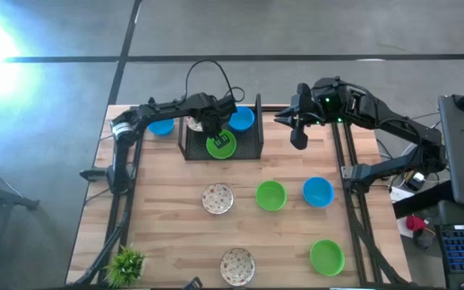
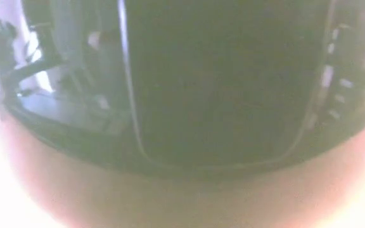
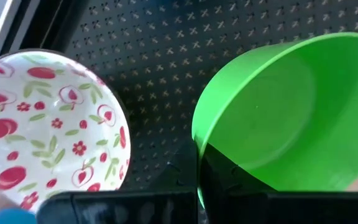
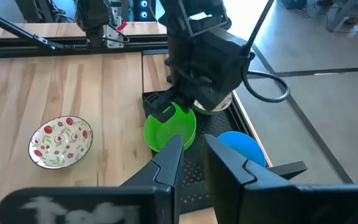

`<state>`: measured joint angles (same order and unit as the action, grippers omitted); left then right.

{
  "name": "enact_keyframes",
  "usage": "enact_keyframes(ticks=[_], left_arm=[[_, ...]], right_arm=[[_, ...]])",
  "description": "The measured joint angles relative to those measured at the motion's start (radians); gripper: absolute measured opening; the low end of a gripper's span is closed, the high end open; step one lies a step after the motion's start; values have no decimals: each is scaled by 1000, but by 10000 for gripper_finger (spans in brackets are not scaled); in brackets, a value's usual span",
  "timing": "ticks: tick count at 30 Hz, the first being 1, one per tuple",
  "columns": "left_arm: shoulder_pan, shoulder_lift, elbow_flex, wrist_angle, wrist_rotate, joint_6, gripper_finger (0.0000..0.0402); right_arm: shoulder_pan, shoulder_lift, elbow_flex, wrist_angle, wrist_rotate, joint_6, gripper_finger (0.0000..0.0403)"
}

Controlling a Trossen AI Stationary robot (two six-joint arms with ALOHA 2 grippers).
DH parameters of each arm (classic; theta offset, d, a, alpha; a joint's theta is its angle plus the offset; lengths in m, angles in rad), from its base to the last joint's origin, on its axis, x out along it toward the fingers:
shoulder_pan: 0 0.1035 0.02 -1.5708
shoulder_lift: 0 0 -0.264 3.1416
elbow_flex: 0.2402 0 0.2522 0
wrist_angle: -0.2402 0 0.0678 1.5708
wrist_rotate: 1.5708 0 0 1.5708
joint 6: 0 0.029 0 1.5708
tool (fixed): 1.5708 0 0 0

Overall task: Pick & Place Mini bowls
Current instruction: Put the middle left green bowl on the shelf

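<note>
Your left gripper was over the black mesh tray, fingers clamped on the rim of a green bowl held tilted inside it — a patterned bowl lay just beside it, a blue bowl on the tray's far edge. Your right gripper hung beside the tray, jaws slightly apart and empty. Six more bowls sat on the table — another blue one beside the tray.
</note>
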<state>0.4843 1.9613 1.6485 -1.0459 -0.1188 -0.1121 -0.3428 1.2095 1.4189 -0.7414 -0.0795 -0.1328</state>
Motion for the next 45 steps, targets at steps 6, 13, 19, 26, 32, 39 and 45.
enact_keyframes(ticks=[6, 13, 19, 26, 32, 39, 45], left_arm=[[0, 24, 0, 7, -13, 3, 0], [0, 29, 0, 9, -13, 2, 1], [-2, 28, -1, 15, -13, 2, 13], [-2, 27, -1, 17, -13, 0, 15], [-2, 26, -1, 19, -13, 5, 16], [-2, 26, -2, 27, -13, 10, 30], [-2, 25, -2, 34, -13, 9, 69]], right_arm=[[0, 0, 0, 0, 0, 0, 57], [0, 0, 0, 0, 1, 2, 57], [0, 0, 0, 0, 1, 2, 57], [0, 0, 0, 0, 0, 2, 57], [0, 0, 0, 0, 1, 2, 57], [0, 0, 0, 0, 1, 2, 57], [0, 0, 0, 0, 1, 2, 57]])
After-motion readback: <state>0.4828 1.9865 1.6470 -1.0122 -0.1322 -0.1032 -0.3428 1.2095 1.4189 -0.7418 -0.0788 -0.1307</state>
